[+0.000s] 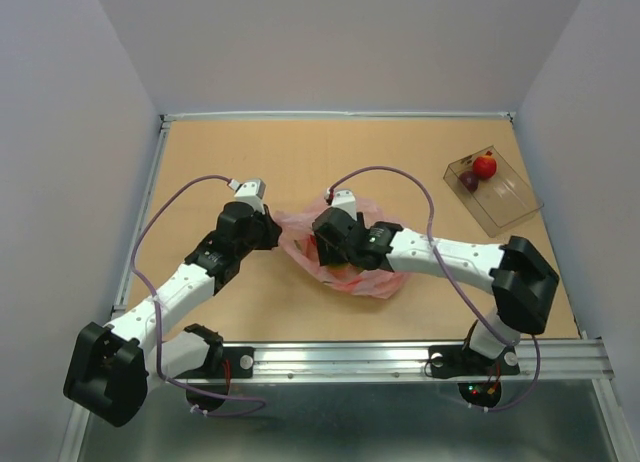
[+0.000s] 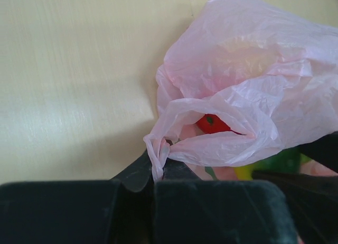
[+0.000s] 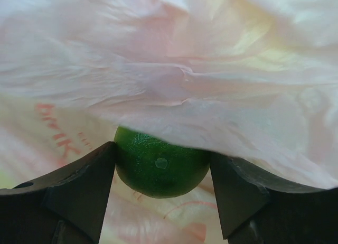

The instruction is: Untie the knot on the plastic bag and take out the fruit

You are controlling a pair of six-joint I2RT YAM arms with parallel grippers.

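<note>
The pink plastic bag [image 1: 370, 277] lies mid-table with its mouth open. My left gripper [image 1: 272, 228] is shut on a twisted pink handle end [image 2: 157, 162] at the mouth's left rim. No tied knot shows. My right gripper [image 1: 325, 244] reaches inside the bag and is shut on the green fruit [image 3: 161, 167], which sits between both fingers [image 3: 84, 186] under a fold of the bag [image 3: 169, 69]. A red fruit [image 2: 213, 122] shows through the mouth, with yellow [image 2: 244, 172] and green [image 2: 282, 160] patches lower right. One red fruit [image 1: 485, 166] and the dark purple fruit [image 1: 468, 181] lie in the clear box.
The clear rigid box [image 1: 505, 197] stands at the far right of the table, near the right wall. A raised rail [image 1: 150, 212] borders the table's left side. Cables loop above both arms.
</note>
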